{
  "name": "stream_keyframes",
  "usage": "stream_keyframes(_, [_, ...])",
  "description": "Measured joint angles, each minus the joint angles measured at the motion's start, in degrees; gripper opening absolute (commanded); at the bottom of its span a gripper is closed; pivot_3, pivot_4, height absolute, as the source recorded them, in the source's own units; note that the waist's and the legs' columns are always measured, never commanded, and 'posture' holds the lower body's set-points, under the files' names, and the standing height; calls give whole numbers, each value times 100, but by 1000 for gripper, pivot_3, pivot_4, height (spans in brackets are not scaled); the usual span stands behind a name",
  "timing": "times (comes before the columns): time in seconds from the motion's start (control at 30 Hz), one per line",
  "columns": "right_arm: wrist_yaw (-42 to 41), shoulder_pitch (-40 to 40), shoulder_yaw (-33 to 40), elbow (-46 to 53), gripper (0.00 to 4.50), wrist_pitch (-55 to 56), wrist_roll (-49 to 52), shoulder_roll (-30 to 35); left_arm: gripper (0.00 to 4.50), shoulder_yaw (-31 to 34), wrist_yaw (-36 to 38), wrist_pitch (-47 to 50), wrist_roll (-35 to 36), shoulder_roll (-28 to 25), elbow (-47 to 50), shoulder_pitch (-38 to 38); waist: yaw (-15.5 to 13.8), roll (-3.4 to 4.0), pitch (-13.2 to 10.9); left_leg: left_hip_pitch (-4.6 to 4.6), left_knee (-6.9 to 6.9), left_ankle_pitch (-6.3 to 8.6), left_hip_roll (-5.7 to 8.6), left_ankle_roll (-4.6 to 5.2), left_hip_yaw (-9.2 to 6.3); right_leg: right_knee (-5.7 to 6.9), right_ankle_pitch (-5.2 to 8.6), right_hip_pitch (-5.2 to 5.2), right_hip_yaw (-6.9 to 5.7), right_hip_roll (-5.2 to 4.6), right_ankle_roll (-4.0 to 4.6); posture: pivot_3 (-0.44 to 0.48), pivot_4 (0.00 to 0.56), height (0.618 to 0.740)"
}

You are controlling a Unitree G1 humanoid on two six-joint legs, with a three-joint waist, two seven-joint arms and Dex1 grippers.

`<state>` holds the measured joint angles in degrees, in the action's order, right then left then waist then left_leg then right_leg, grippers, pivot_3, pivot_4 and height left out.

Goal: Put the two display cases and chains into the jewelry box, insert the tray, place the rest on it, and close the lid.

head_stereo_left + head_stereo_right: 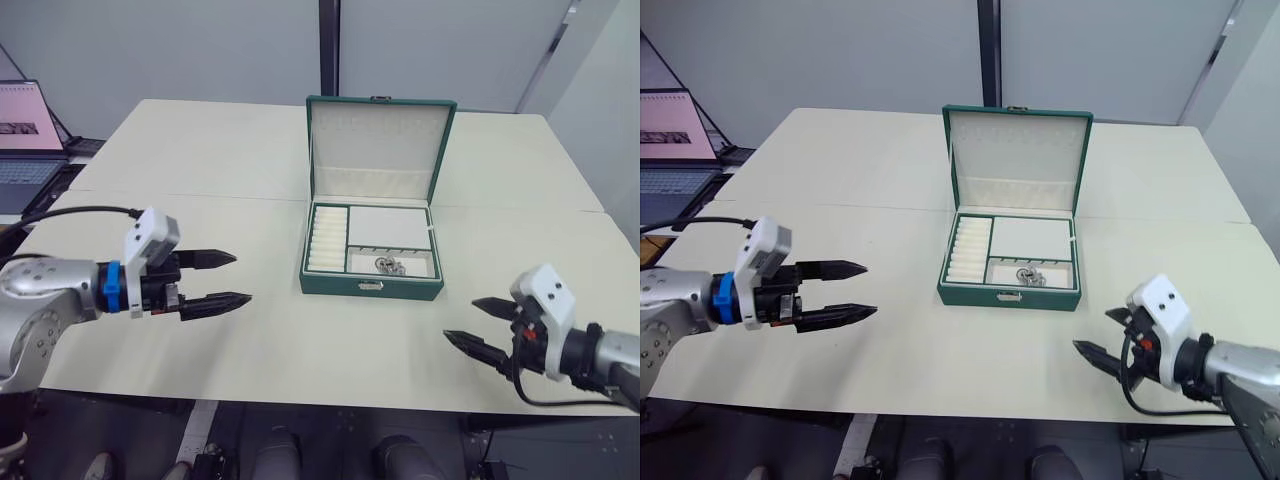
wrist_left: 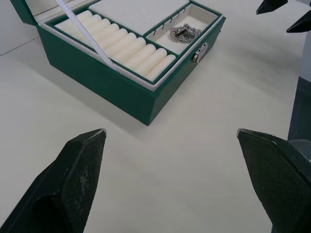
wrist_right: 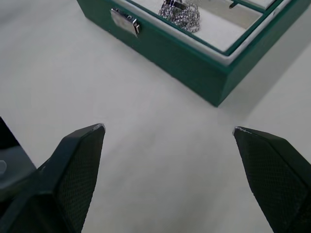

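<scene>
Left end effector (image 1: 223, 279): two black pointed fingers spread well apart, holding nothing, hovering above the surface (image 1: 200, 160) and aimed toward the jewelry box (image 1: 372, 284). Right end effector (image 1: 478, 325): fingers likewise parted, empty, low over the near right part of the surface, pointing inward.

Jewelry box: standing between the two end effectors and farther out from the robot, near the middle of the surface, well apart from both. Long axis running left to right, clasp (image 1: 371, 286) facing the robot. Neither arm clearly nearer to it.

Lid (image 1: 380, 148): raised upright at the far edge, hinged there, so closing calls for a reach over or around the box to that far panel. Judged the only step left undone.

Tray (image 1: 372, 240): appears already seated inside, rim level with the box wall. Ring rolls at the left, a plain flat panel at the back right, a shallow compartment at the front right holding a silver chain cluster (image 2: 185, 32). Display cases presumably beneath the tray; not confirmable.

Materials: box exterior dark green, smooth, sharp-cornered; lining cream and soft-looking; clasp small bright metal; chain fine-linked, loosely heaped. Surface pale, matt, with a seam across it behind the box.
</scene>
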<state>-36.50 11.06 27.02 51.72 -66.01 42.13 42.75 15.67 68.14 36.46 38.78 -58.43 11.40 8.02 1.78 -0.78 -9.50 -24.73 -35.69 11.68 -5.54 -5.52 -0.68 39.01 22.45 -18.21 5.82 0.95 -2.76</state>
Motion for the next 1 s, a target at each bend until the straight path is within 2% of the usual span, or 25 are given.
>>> stream_keyframes(0.07, [-44,500,25,75,4470,360,-130,-63,4500,126,90,-250,-109,17,-197,-231,1,-2,1,1,-4,0,1,0,1,0,0,3,1,-1,0,0,150,740])
stream_keyframes(0.13, [-44,678,26,99,4470,606,-217,-103,4500,180,174,-435,-178,16,-329,-362,3,-3,2,2,-5,0,2,0,1,1,0,3,0,-2,0,0,150,740])
stream_keyframes(0.37, [38,792,23,63,4470,990,-248,-106,4500,167,180,-547,-219,36,-373,-283,-12,-10,6,2,-4,0,2,0,0,1,-1,7,-3,-2,1,0,150,740])
stream_keyframes(0.43, [42,707,50,-57,4111,914,-147,0,4500,90,-78,-379,-266,53,-457,3,-13,-11,6,2,-5,0,3,0,-1,2,-1,8,-3,-2,1,0,150,740])
stream_keyframes(0.5, [51,520,113,-183,3634,807,-17,112,4107,-95,-411,-44,-357,67,-532,387,-14,-11,7,2,-7,0,5,0,-2,2,-1,11,-3,-2,1,0,150,740])
stream_keyframes(0.53, [57,410,127,-267,3230,769,24,186,3896,-203,-546,95,-384,103,-541,574,-14,-12,7,2,-7,0,5,0,-2,1,-1,11,-3,-2,1,0,150,740])
stream_keyframes(0.6, [91,182,138,-421,2535,710,96,270,3273,-420,-730,273,-402,229,-532,890,-16,-13,8,1,-7,0,6,0,-2,1,-1,11,-3,-2,1,0,150,740])
stream_keyframes(0.83, [243,-457,-5,-1019,783,592,167,601,1065,-1046,-997,442,-703,512,-722,1601,-8,-13,7,1,-9,0,6,0,-2,2,-1,10,2,0,1,0,150,740])
stream_keyframes(0.93, [301,-813,-310,-1300,122,597,51,664,125,-1230,-1012,440,-863,661,-870,1737,-14,-13,7,1,-14,0,6,0,-3,2,-1,12,1,-1,1,0,150,740])
stream_keyframes(1.0, [334,-1098,-597,-1555,56,654,-106,695,55,-1369,-1021,422,-971,832,-980,1891,-18,-13,7,1,-17,0,7,0,-3,3,-2,12,-1,-1,1,0,150,740])
